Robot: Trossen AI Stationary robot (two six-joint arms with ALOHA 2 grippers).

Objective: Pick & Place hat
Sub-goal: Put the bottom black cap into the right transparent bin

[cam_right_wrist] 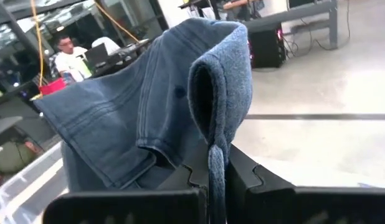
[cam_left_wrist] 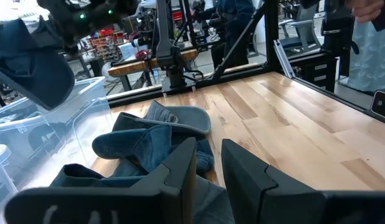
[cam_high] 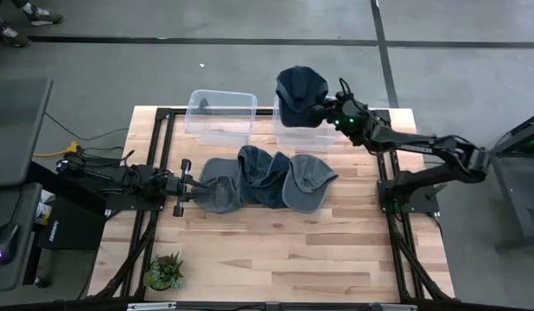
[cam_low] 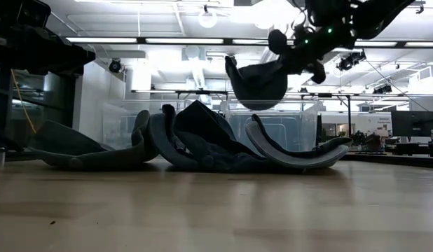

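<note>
A dark blue denim cap (cam_high: 299,89) hangs in my right gripper (cam_high: 324,110) above the right clear bin (cam_high: 306,138) at the table's far side. It also shows in the low view (cam_low: 258,82), well above the table. Three more caps (cam_high: 263,180) lie overlapping in a row on the table's middle. My left gripper (cam_high: 196,183) hovers well above the table at the left end of that row, its fingers (cam_left_wrist: 180,171) a narrow gap apart and empty. My right gripper pinches a thin strip at the cap's rim (cam_right_wrist: 216,158) between its two fingers, which lie across the strip. The fingers come roughly level from the table's right side. The cap is lifted clear of the table and bins, its crown sagging downward (cam_low: 257,94).
A second clear bin (cam_high: 221,117) stands left of the first at the far edge. A small potted plant (cam_high: 166,272) sits at the near left corner. Bare wood lies along the near half of the table (cam_high: 336,250). People show in the room behind.
</note>
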